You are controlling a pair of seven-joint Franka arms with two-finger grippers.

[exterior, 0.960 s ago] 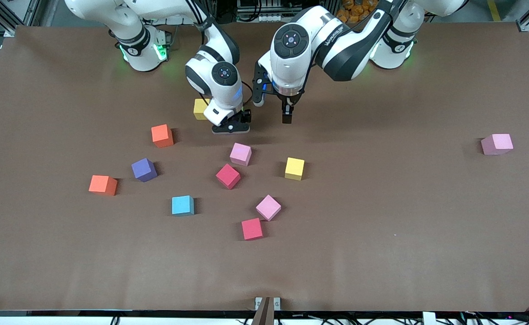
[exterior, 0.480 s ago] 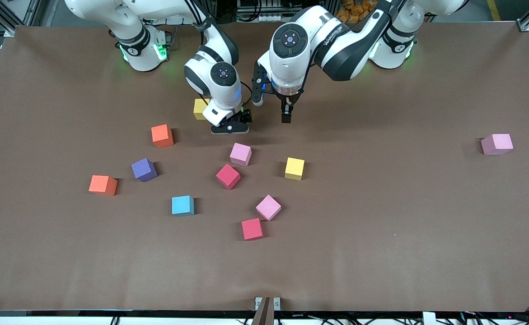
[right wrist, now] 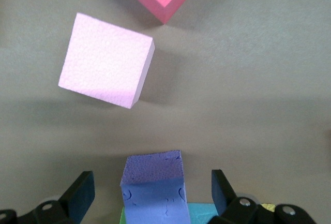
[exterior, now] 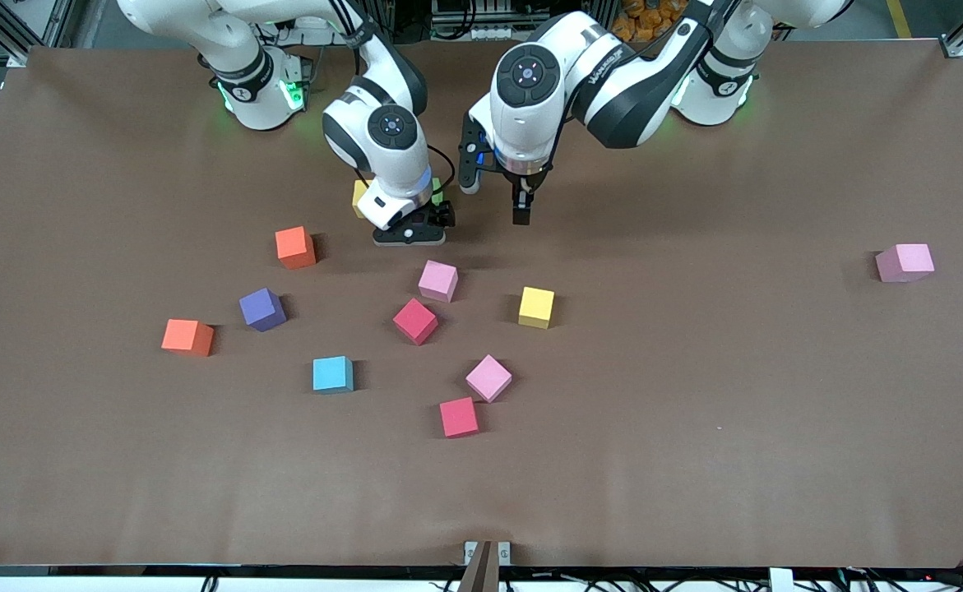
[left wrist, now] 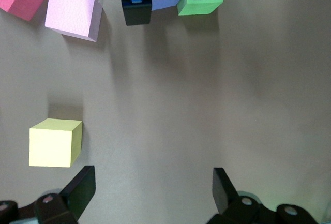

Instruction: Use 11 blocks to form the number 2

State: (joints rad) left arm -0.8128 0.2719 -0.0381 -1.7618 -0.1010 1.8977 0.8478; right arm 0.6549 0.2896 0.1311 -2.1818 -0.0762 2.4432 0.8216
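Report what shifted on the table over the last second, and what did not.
The right arm's claw rose a little, fingers apart, leaving a purple-blue foam cube on the table between them. The left arm's claw waits open over bare brown table. The loose cubes nearer the front camera lie where they were.

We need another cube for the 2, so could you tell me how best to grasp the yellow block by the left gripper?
Come straight down on the yellow block: it sits flat and apart from its neighbours. Close the fingers on two opposite upright faces; any pair is free.
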